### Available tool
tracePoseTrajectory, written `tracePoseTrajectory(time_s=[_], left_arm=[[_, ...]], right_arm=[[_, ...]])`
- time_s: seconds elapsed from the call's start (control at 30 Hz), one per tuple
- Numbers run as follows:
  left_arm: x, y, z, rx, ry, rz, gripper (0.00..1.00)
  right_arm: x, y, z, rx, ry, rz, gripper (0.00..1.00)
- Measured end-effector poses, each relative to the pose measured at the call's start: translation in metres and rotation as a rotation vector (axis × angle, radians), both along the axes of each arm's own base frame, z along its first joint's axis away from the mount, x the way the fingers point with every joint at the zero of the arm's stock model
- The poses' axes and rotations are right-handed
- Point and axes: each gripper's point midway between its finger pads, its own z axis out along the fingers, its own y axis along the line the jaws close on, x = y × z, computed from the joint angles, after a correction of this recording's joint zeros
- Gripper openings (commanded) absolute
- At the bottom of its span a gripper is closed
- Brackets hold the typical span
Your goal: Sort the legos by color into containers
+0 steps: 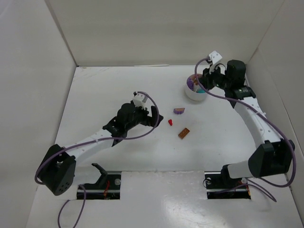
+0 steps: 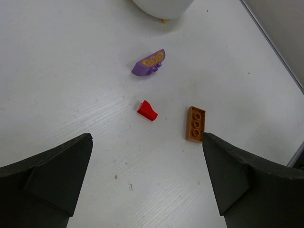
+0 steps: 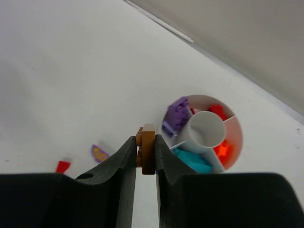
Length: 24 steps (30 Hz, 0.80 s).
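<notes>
Legos (image 1: 179,111) lie loose at the centre of the table (image 1: 109,90), before the low left gripper (image 2: 147,137), whose fingers are spread and empty. Right gripper (image 3: 144,140), reaching above the tub (image 1: 194,96) near the far right corner, pinches a brown brick (image 3: 147,159).

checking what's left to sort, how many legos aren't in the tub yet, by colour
purple: 1, the purple lego
red: 1, the red lego
brown: 2, the loose brown lego and the held brown lego in the right gripper
total: 4
</notes>
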Motion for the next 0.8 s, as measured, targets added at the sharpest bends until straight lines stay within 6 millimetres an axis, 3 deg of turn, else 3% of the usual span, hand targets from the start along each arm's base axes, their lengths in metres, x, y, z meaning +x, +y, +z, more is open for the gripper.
tracePoseTrajectory(time_s=[0.1, 0.33, 0.47, 0.67, 0.8], left_arm=[[0.003, -0.011, -0.005, -0.001, 0.074, -0.035, 1.00], [0.001, -0.025, -0.033, 0.029, 0.187, -0.084, 0.99], [0.003, -0.030, -0.045, 0.047, 0.220, -0.094, 0.97], [0.005, -0.032, -0.050, 0.056, 0.236, -0.100, 0.96], [0.007, -0.034, -0.053, 0.059, 0.243, -0.102, 0.96]], right_arm=[[0.034, -0.015, -0.009, -0.068, -0.012, -0.043, 0.00], [0.095, -0.043, -0.059, -0.166, 0.058, -0.110, 0.00], [0.111, -0.058, -0.082, -0.192, 0.093, -0.129, 0.00], [0.124, -0.061, -0.094, -0.205, 0.103, -0.125, 0.02], [0.125, -0.060, -0.095, -0.204, 0.104, -0.119, 0.24]])
